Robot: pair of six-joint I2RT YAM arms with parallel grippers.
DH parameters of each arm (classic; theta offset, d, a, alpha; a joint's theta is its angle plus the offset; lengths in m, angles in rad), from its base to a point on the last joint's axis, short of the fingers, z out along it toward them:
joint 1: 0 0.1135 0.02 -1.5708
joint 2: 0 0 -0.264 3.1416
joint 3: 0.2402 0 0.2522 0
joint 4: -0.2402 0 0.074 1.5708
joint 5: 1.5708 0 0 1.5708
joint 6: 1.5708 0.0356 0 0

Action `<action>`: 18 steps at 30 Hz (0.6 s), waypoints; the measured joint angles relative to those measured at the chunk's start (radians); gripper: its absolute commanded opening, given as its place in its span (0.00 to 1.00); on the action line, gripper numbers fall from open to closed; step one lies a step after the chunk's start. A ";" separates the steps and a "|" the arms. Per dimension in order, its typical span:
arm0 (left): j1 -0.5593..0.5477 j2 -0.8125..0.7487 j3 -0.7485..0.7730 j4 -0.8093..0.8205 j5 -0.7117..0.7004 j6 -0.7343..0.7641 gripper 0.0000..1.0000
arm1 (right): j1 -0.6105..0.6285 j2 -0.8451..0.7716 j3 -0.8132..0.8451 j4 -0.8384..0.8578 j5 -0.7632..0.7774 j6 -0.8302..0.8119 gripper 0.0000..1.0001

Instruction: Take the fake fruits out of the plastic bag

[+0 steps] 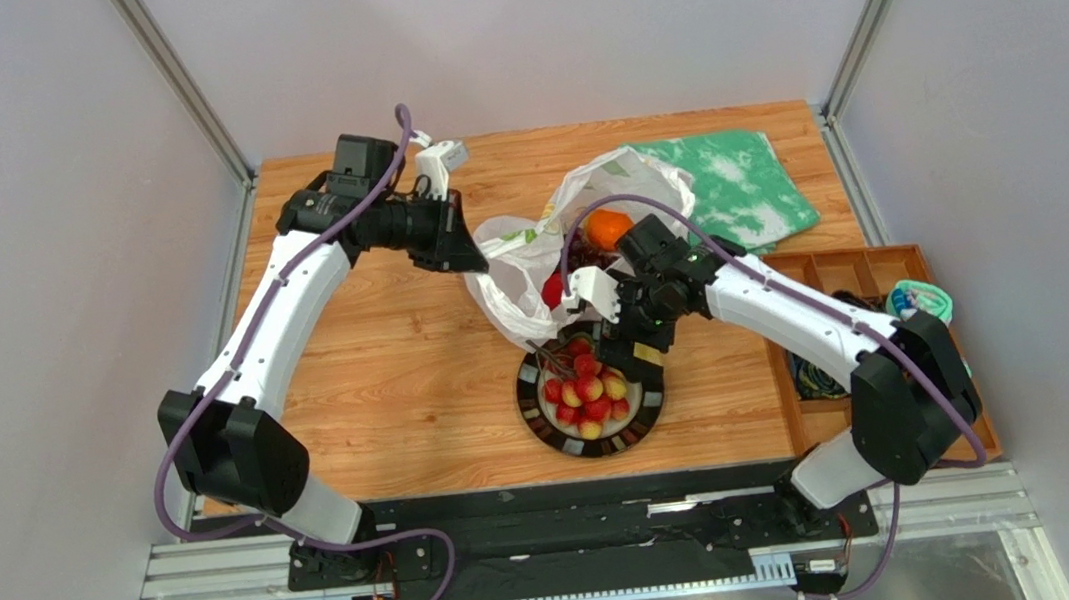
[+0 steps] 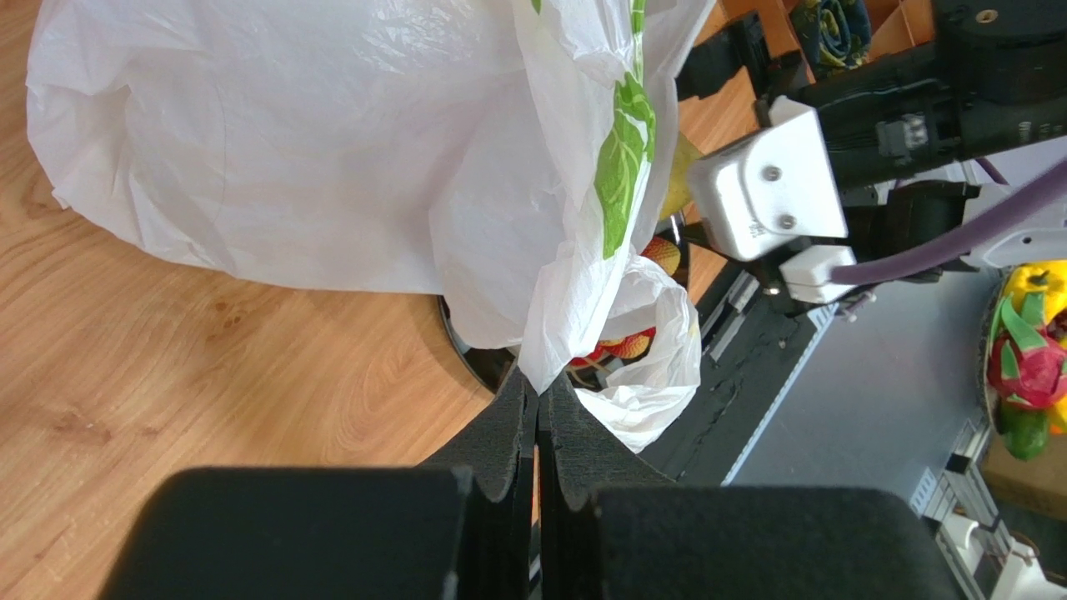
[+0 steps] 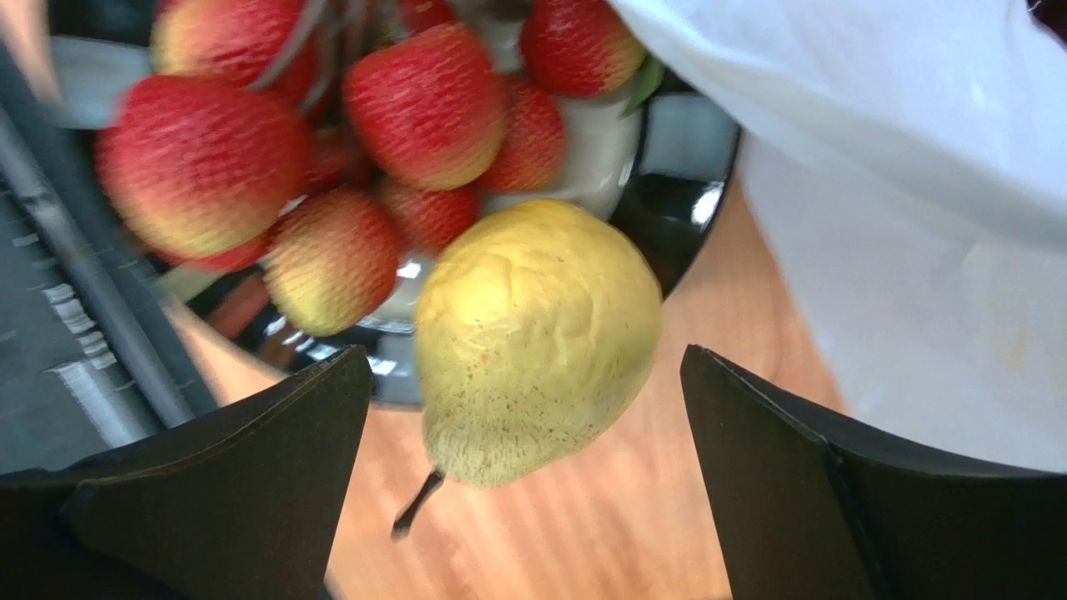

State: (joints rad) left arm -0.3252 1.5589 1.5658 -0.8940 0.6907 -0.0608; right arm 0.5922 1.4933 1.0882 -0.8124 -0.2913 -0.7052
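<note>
The plastic bag point(image 1: 549, 238) lies crumpled behind the plate point(image 1: 530, 406). An orange point(image 1: 610, 228) and a red fruit point(image 1: 552, 291) show in its mouth. My left gripper point(image 1: 475, 254) is shut on a fold of the bag's edge point(image 2: 539, 400) and holds it up. The red-yellow berry cluster point(image 1: 584, 390) lies on the plate. My right gripper point(image 1: 616, 324) is above the plate's far rim, open. In the right wrist view a yellow pear-like fruit point(image 3: 539, 338) sits between the wide-apart fingers point(image 3: 251, 500), touching neither, over the plate's rim point(image 3: 683, 188) beside the berries point(image 3: 326, 150).
A green-and-white cloth point(image 1: 732, 187) lies at the back right behind the bag. A wooden compartment tray point(image 1: 856, 279) with small items stands at the right edge. The bag point(image 3: 902, 150) hangs close behind and to the left of my right gripper.
</note>
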 measured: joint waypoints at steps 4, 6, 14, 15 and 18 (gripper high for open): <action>0.000 0.000 -0.003 -0.003 0.006 0.000 0.00 | 0.000 -0.047 0.109 -0.140 -0.048 0.050 0.97; 0.000 -0.001 -0.014 -0.003 0.011 0.001 0.00 | 0.000 -0.075 0.215 -0.187 -0.081 0.077 0.94; 0.000 -0.027 -0.098 -0.008 0.016 0.004 0.00 | -0.006 -0.125 0.473 -0.079 -0.148 0.187 0.63; 0.000 -0.033 -0.105 -0.009 0.016 0.005 0.00 | -0.006 -0.105 0.480 -0.069 -0.140 0.175 0.59; 0.001 -0.049 -0.106 -0.016 0.016 0.011 0.00 | -0.017 0.010 0.486 -0.047 -0.103 0.121 0.54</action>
State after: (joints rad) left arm -0.3244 1.5097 1.4593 -0.9096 0.7063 -0.0494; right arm 0.5755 1.5028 1.5738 -0.8597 -0.3939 -0.5838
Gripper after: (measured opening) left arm 0.008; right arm 0.591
